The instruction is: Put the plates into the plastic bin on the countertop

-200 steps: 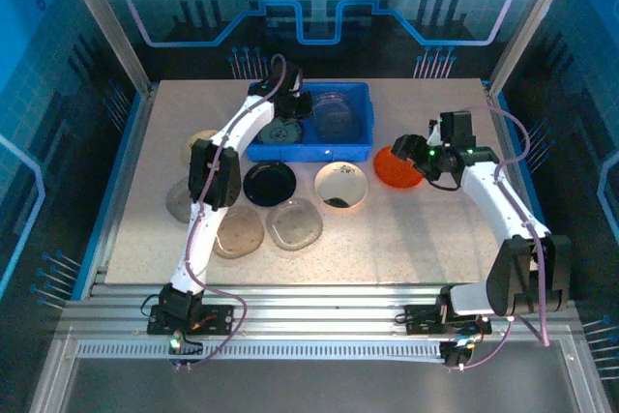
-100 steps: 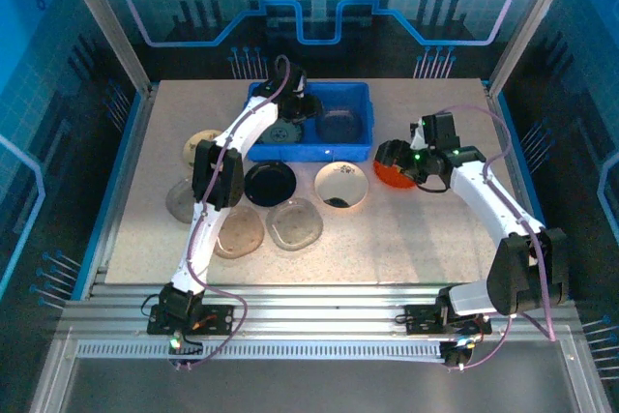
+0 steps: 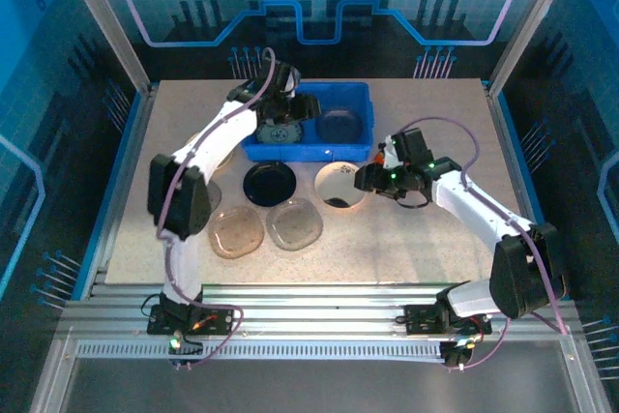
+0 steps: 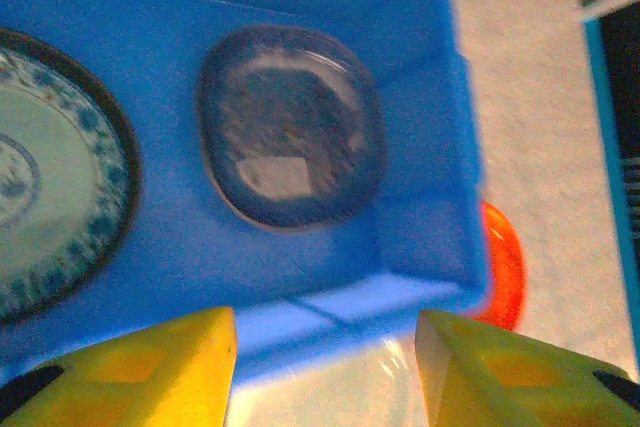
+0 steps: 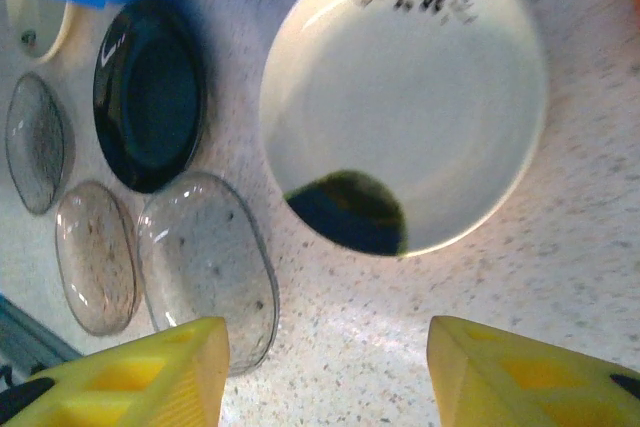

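Nine plates can be counted. Two lie flat inside the bright blue plastic bin (image 3: 319,152), which sits at the far middle of the countertop (image 3: 426,239). These are a pale patterned plate (image 4: 50,217) with a dark rim on the left and a smoky oval dish (image 4: 290,127) on the right.

Seven rest on the speckled stone. An orange plate (image 4: 500,267) lies just beside the bin's near right corner. In front of the bin are a cream plate (image 5: 405,112) with small dark marks (a dark patch shows at its near edge), a glossy black plate (image 5: 150,92), a clear oval plate (image 5: 205,267), a brownish oval plate (image 5: 95,257) and a greyish oval plate (image 5: 35,142). A sliver of a plain cream plate (image 5: 35,17) shows too.

The left gripper (image 4: 325,332) hangs over the bin's near wall, jaws well apart and empty. The right gripper (image 5: 320,347) hovers beside the marked cream plate, jaws spread, holding nothing.
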